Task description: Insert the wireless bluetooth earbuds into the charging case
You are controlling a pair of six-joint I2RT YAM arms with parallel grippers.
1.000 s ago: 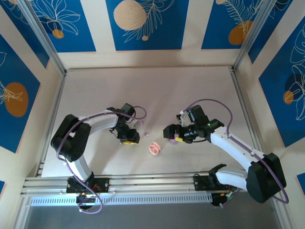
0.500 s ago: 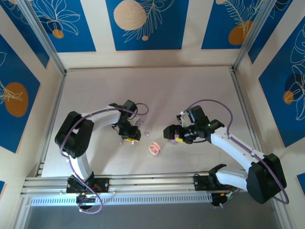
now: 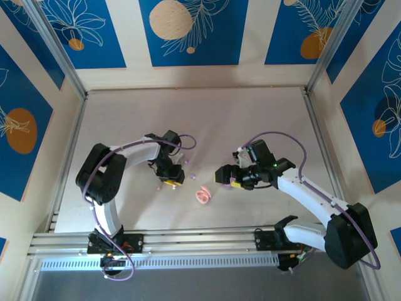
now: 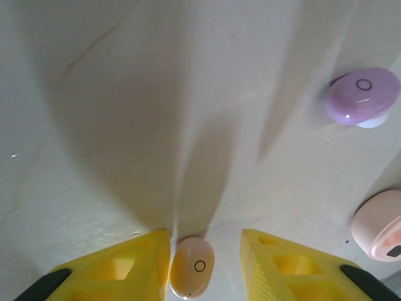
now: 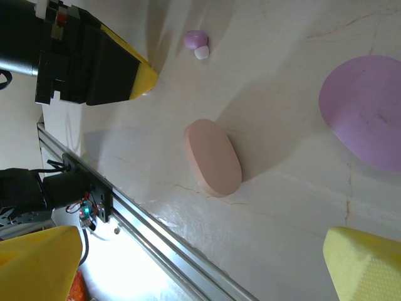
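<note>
In the left wrist view a pale pink earbud (image 4: 191,268) lies on the table between my left gripper's (image 4: 205,251) yellow fingers. It touches the left finger and a gap shows on its right, so the jaws are open around it. A purple earbud (image 4: 363,96) lies ahead to the right, and the pink charging case (image 4: 382,226) is at the right edge. From above, the left gripper (image 3: 171,179) is left of the pink case (image 3: 203,196). My right gripper (image 3: 224,177) stands wide open and empty over the table, with the pink case (image 5: 213,157) and a purple case (image 5: 366,110) in its wrist view.
A second purple earbud (image 3: 186,162) lies just behind the left gripper, and a small pale bud (image 3: 159,186) lies on its near left. The metal rail (image 5: 144,232) runs along the table's near edge. Side rails and walls frame the white table (image 3: 200,119).
The left arm's elbow has swung slightly and its gripper has settled over the pale earbud, its fingers narrowing a little. The right arm has not moved.
</note>
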